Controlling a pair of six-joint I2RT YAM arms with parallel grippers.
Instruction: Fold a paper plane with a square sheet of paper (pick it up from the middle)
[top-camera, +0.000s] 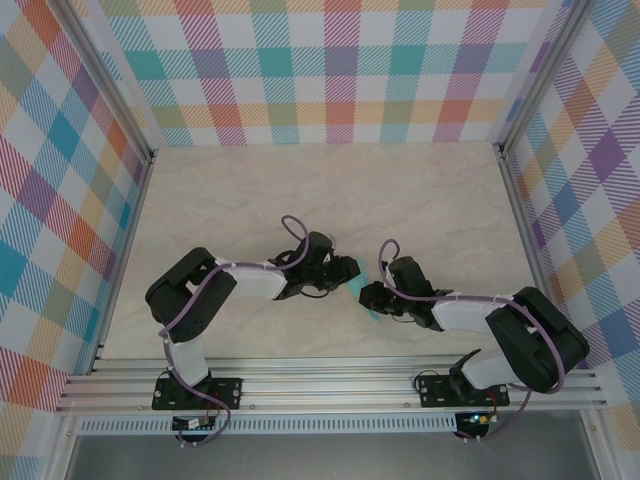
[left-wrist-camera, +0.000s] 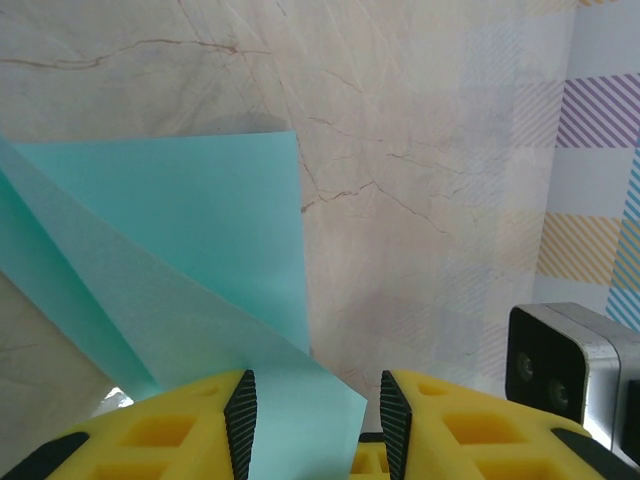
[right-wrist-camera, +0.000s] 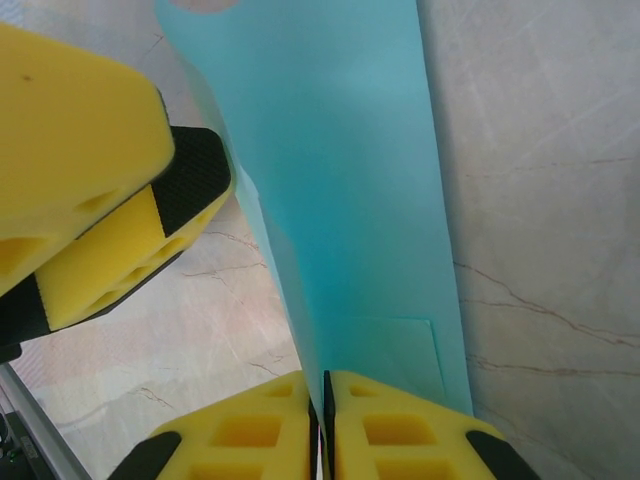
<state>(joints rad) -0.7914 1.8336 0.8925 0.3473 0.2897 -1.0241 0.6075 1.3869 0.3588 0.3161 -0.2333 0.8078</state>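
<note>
The light-blue square sheet of paper (top-camera: 362, 286) hangs between my two grippers near the table's front middle, bent into a fold. My right gripper (right-wrist-camera: 322, 400) is shut on the sheet's (right-wrist-camera: 330, 180) folded edge, and the paper rises away from its yellow fingers. My left gripper (left-wrist-camera: 318, 420) is open. A corner of the sheet (left-wrist-camera: 190, 220) lies between its ribbed pads (left-wrist-camera: 240, 415) without being pinched. One yellow finger of the left gripper (right-wrist-camera: 95, 170) stands close to the sheet's left side in the right wrist view. From above, the left gripper (top-camera: 345, 270) and right gripper (top-camera: 370, 295) nearly touch.
The marble-patterned table (top-camera: 330, 190) stretches out behind the arms. Plaid walls (top-camera: 320, 70) close it in on three sides. An aluminium rail (top-camera: 330, 385) runs along the near edge. The right wrist's camera housing (left-wrist-camera: 575, 365) sits close to my left gripper.
</note>
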